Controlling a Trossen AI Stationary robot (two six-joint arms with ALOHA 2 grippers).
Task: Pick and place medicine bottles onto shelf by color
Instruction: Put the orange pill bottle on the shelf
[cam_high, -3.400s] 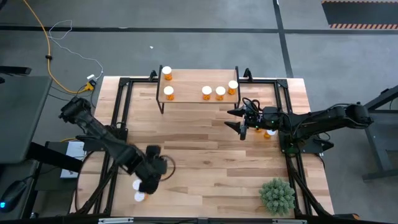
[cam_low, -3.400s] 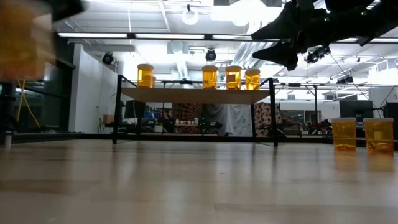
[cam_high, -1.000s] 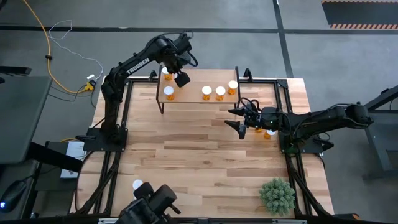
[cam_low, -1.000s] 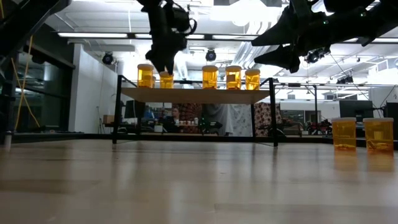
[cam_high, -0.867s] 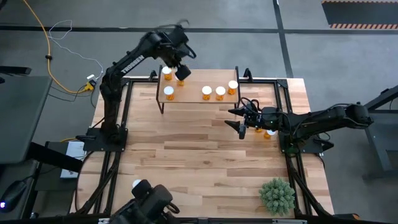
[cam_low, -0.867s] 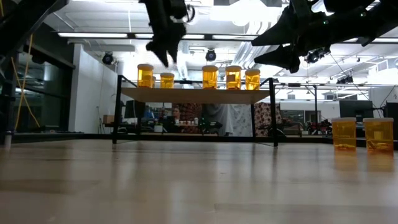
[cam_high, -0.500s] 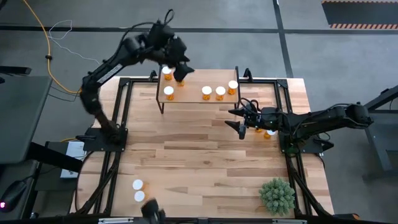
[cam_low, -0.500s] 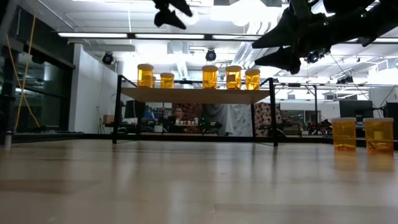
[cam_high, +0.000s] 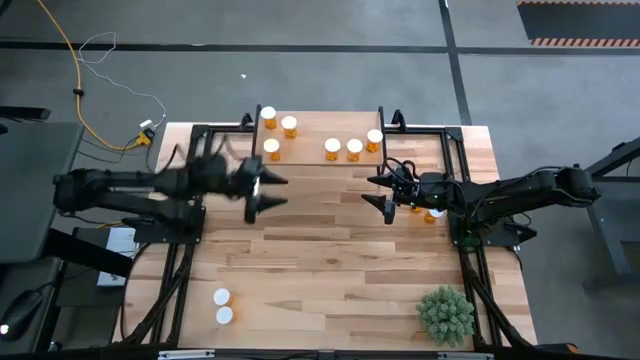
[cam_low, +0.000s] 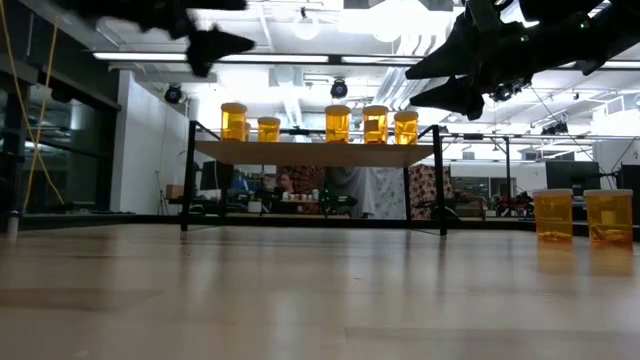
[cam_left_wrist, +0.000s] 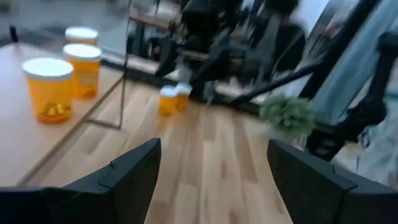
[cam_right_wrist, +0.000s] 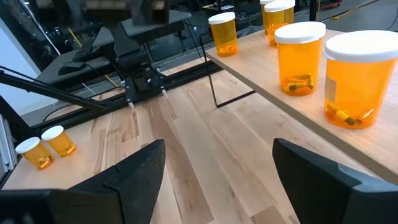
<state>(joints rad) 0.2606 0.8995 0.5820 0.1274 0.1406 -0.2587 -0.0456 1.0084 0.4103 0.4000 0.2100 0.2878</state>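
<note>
**A:** So, from above, where are the bottles?

**B:** Six white-capped medicine bottles (cam_high: 333, 148) stand on the shelf (cam_high: 318, 165) at the table's far edge: three toward its left end, three toward its right. Two more sit on the tabletop near the front left corner (cam_high: 222, 298), and a pair shows just beside the right arm. A spiky green plant (cam_high: 445, 314) is at the front right.

**A:** And the grippers?

**B:** The left gripper (cam_high: 270, 191) hangs over the table just in front of the shelf's left end, fingers spread and empty. The right gripper (cam_high: 385, 192) is just off the shelf's right end, fingers also apart, holding nothing.

**A:** The low view?

**B:** Five amber bottles are visible in a row on the shelf board (cam_low: 310, 151), and two stand on the table at the right (cam_low: 553, 215). Both grippers are up above shelf height.

**A:** Left wrist?

**B:** Its dark fingers (cam_left_wrist: 134, 171) stand wide apart; shelf bottles (cam_left_wrist: 50, 89) lie to one side, and two bottles stand farther off on the table, with the plant beyond.

**A:** Right wrist?

**B:** Fingers (cam_right_wrist: 137, 168) parted over bare wood, two big bottles (cam_right_wrist: 300, 57) close by on the shelf, two small ones (cam_right_wrist: 48, 145) far off.
</note>
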